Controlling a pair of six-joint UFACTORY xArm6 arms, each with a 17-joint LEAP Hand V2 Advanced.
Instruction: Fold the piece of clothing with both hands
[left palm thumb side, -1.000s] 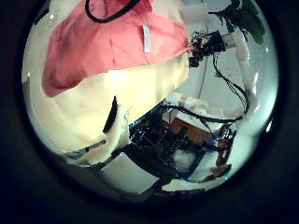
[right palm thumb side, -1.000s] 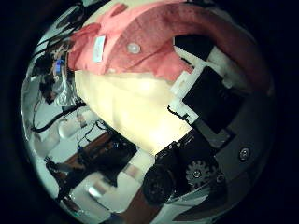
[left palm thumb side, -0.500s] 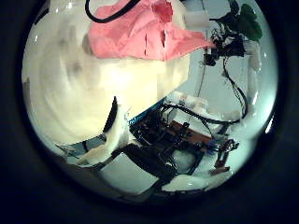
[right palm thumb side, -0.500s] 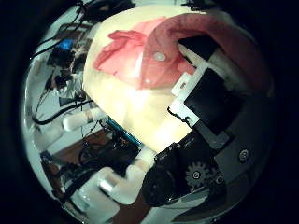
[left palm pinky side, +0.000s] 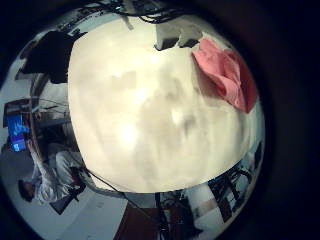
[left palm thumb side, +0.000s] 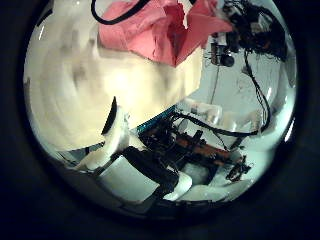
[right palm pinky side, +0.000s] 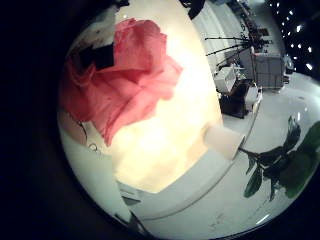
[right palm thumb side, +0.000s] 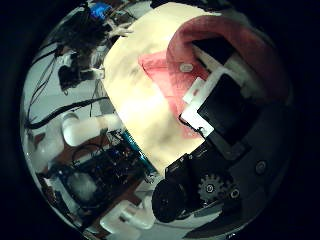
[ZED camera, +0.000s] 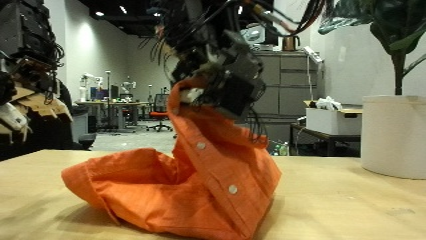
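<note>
Orange shirt (ZED camera: 187, 180) bunched on the table (ZED camera: 346, 205), one edge lifted, pinched by a robot hand (ZED camera: 220, 75) above.

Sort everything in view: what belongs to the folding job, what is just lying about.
Job:
orange shirt
hand lifting it
wooden table

Lying about:
white pot with plant
grey cabinet
</note>
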